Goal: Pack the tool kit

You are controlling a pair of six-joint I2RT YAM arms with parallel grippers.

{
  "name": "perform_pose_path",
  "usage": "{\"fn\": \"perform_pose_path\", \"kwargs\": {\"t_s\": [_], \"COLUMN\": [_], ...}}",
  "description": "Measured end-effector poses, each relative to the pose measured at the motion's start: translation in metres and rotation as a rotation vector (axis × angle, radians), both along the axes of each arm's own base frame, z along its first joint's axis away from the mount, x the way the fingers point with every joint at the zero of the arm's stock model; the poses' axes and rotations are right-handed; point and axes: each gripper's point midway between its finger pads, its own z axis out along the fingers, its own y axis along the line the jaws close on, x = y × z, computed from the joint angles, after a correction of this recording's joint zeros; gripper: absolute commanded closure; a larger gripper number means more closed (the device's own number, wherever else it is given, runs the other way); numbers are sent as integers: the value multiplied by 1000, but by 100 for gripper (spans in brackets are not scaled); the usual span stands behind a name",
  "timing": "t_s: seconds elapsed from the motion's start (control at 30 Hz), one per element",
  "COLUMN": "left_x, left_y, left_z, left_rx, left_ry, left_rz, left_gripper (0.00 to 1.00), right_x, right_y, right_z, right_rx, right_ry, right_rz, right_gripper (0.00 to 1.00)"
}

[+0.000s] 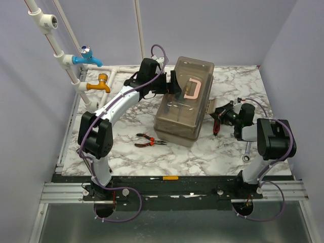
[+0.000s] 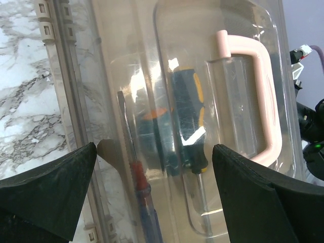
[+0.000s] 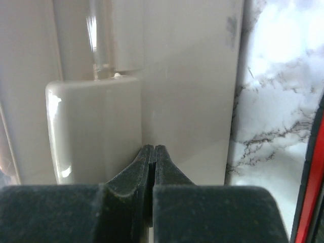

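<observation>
The beige-grey toolbox (image 1: 178, 117) stands mid-table with its smoky lid (image 1: 188, 68) down and its pink handle (image 1: 192, 87) on top. My left gripper (image 1: 173, 85) hovers open over the lid beside the handle. In the left wrist view my left gripper (image 2: 154, 169) has its jaws wide apart, and a black-and-yellow screwdriver (image 2: 191, 119) and a red-and-blue screwdriver (image 2: 142, 195) show through the lid, with the pink handle (image 2: 267, 96) to the right. My right gripper (image 1: 213, 112) is shut and empty. In the right wrist view my right gripper (image 3: 153, 150) has its tips at the raised latch on the box's side.
Orange-handled pliers (image 1: 150, 141) lie on the marble in front of the box. A yellow-handled screwdriver (image 1: 165, 178) lies at the near edge. A wrench (image 1: 246, 153) and a red-handled tool (image 1: 216, 126) lie by the right arm. White pipes with a blue tap (image 1: 87, 59) and an orange tap (image 1: 98, 85) stand at the back left.
</observation>
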Motion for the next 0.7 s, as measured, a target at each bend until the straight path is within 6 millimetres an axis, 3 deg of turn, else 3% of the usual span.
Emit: {"fn": "perform_pose_path", "kwargs": {"t_s": [0.13, 0.43, 0.57, 0.7], "left_x": [3, 3, 4, 7], "left_y": [2, 2, -3, 0], "left_z": [0, 0, -2, -1], "left_rx": [-4, -8, -16, -18], "left_ry": [3, 7, 9, 6], "left_rz": [6, 7, -9, -2], "left_gripper": [1, 2, 1, 1], "right_x": [-2, -3, 4, 26], "right_y": [4, 4, 6, 1], "right_z": [8, 5, -1, 3], "right_rx": [22, 5, -132, -381], "right_ry": [-24, -16, 33, 91], "right_rz": [22, 32, 34, -3], "right_gripper": [99, 99, 99, 99]}}
